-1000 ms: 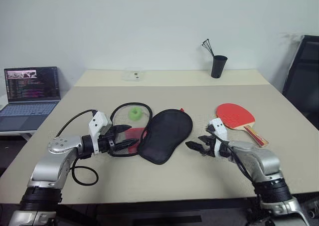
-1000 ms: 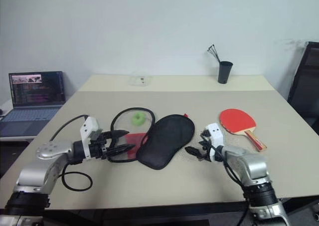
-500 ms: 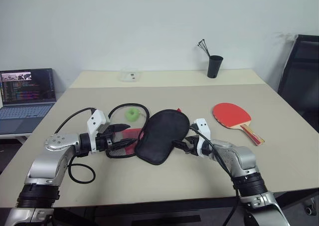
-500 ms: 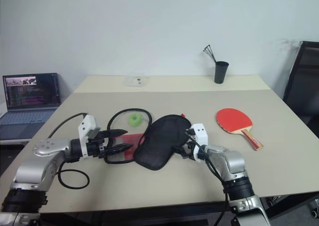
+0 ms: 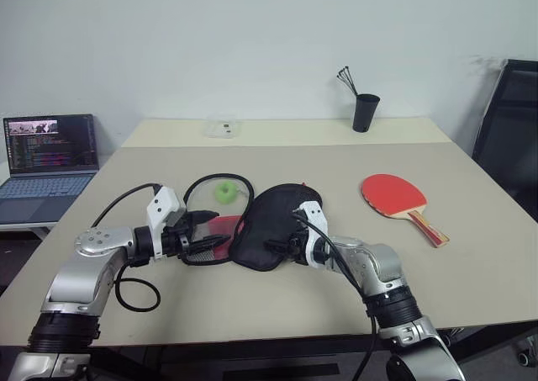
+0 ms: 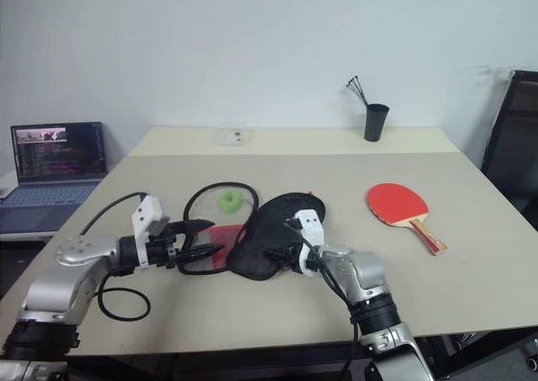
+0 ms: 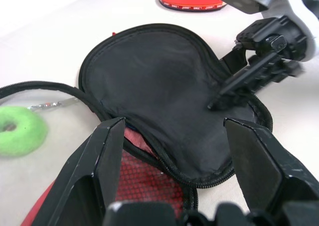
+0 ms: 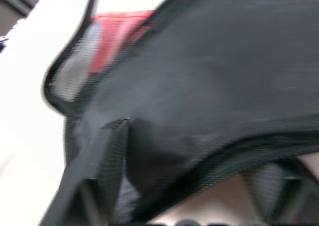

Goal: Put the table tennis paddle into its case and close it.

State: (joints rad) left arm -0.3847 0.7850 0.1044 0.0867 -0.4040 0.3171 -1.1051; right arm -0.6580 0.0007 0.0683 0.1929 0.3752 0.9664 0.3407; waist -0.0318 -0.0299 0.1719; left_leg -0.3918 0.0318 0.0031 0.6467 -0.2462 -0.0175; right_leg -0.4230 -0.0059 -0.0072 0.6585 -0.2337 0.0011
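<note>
case [image 5: 273, 221] mid-desk [image 5: 336, 166] | paddle [image 5: 395, 194] well right of it | cup [image 5: 365, 112] behind at far edge | laptop [image 5: 49, 158] left, off desk

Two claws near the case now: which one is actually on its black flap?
The right claw: its fingers meet the case's black flap. The left claw hangs open beside the red side, apart from it.

Black case [image 5: 273, 221], red mesh panel; red paddle [image 5: 393, 193]

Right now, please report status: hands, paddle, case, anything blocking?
Left hand open at the black fabric zip case, which lies unzipped. Right hand on the case's black flap, grip unclear. Red-faced wooden-handled paddle lies apart on the table, path clear.
</note>
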